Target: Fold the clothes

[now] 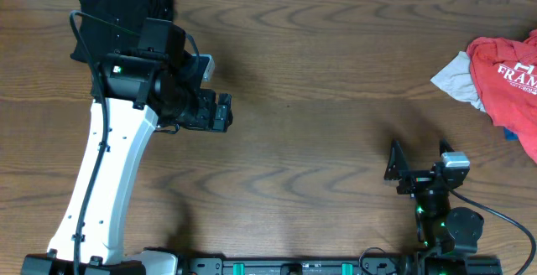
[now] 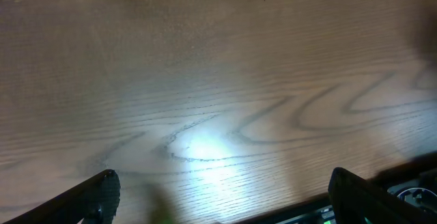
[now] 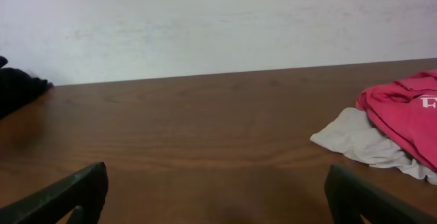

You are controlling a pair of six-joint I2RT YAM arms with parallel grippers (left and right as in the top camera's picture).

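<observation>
The clothes lie in two places. A black garment (image 1: 126,7) is bunched at the far left corner, partly under my left arm, and shows as a dark edge (image 3: 17,87) in the right wrist view. A red tee with white letters (image 1: 508,78) (image 3: 403,115) is crumpled at the right edge, over a light grey piece (image 1: 457,78) (image 3: 355,138). My left gripper (image 1: 220,111) (image 2: 222,197) hangs open over bare wood, right of the black garment. My right gripper (image 1: 419,162) (image 3: 218,197) stands open near the front, well short of the red tee. Neither holds anything.
A bit of blue fabric (image 1: 510,132) peeks out under the red tee. The wooden table (image 1: 319,82) ends at a white wall (image 3: 218,19) at the back. Its front edge (image 2: 382,176) shows in the left wrist view, with the arm bases (image 1: 294,267) below it.
</observation>
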